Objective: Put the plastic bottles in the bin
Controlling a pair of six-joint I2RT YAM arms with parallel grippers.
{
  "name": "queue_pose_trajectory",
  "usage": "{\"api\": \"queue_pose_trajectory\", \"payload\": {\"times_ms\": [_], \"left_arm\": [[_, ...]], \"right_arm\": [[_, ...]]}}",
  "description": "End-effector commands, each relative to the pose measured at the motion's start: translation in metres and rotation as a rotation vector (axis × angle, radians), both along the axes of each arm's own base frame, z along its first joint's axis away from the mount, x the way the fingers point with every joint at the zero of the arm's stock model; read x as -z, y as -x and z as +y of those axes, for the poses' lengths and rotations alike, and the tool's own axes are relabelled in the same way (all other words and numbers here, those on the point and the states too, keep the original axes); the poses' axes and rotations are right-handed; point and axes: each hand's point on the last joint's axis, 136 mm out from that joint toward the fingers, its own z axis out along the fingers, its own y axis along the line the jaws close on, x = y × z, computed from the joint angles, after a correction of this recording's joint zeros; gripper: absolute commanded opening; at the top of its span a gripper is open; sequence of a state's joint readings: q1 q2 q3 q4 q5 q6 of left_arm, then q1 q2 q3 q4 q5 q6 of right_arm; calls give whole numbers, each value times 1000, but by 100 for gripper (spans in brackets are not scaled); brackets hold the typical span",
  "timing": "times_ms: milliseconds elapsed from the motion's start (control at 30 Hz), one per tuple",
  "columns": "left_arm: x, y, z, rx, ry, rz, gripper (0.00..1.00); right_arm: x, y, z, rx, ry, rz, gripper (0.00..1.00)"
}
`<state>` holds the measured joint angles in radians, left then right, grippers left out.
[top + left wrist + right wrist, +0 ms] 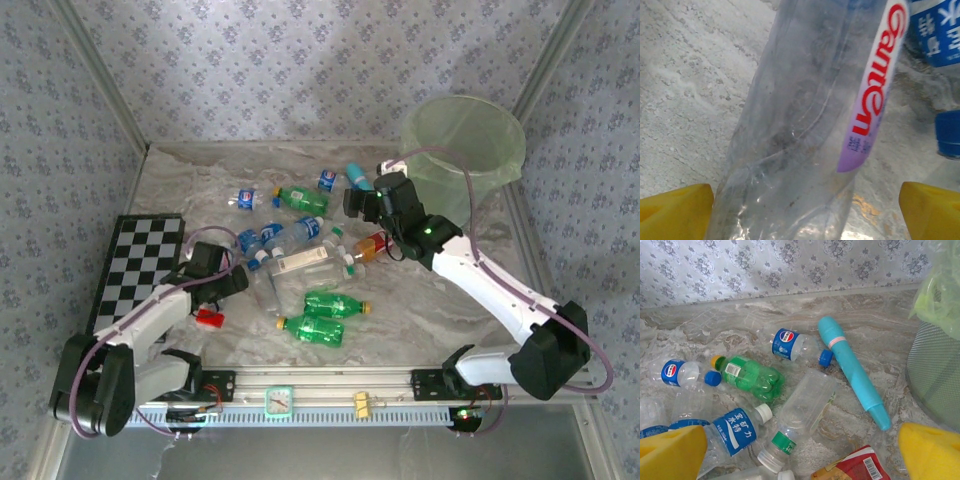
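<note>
Left gripper [805, 214] stands wide open astride a clear bottle [805, 110] lying on the worktop [420, 320], gripping nothing, and the right gripper [800, 450] hangs open and empty near the far-right bin [463, 140]; judged risk: the thin, slick bottle crumples or squirts sideways when the jaws close.

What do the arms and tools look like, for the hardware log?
Left arm and right arm: white links, black joints and wrist housings, a purple cable looping along each. Green light on the right forearm. Left tool and right tool: black bodies, yellow fingertips.
</note>
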<state>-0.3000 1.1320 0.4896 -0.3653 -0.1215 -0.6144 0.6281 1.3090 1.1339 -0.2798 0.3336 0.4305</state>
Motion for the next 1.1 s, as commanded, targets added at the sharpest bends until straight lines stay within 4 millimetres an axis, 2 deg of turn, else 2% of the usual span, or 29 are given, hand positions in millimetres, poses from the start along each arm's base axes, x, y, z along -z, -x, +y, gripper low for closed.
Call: {"api": "queue_pose_trajectory", "payload": {"times_ms": [0,267,467,600,733,900,967,1067], "left_arm": [[-11,-12,0,4,-26,-24,91],[-3,-16,1,2,-44,-15,80],[4,-18,3,-4,-60,-5,77],[4,-20,3,-3,-60,-14,67],[0,-22,3,-1,-64,-29,53],[-23,-27,6,-10,-62,-108,48],[-42,-32,5,-11,-47,-176,47],[-81,-43,-6,24,23,-333,47]], "right_arm": [[-9,-3,2,19,-2,-22,100],[-12,-3,2,23,11,-27,100],[-15,-3,1,24,24,-32,100],[-14,-3,0,24,32,-28,100],[-14,-2,0,27,34,-30,100],[-15,-2,2,16,24,-32,100],[-16,-1,8,-12,7,-34,100],[-21,0,19,-70,-26,-41,100]]}}
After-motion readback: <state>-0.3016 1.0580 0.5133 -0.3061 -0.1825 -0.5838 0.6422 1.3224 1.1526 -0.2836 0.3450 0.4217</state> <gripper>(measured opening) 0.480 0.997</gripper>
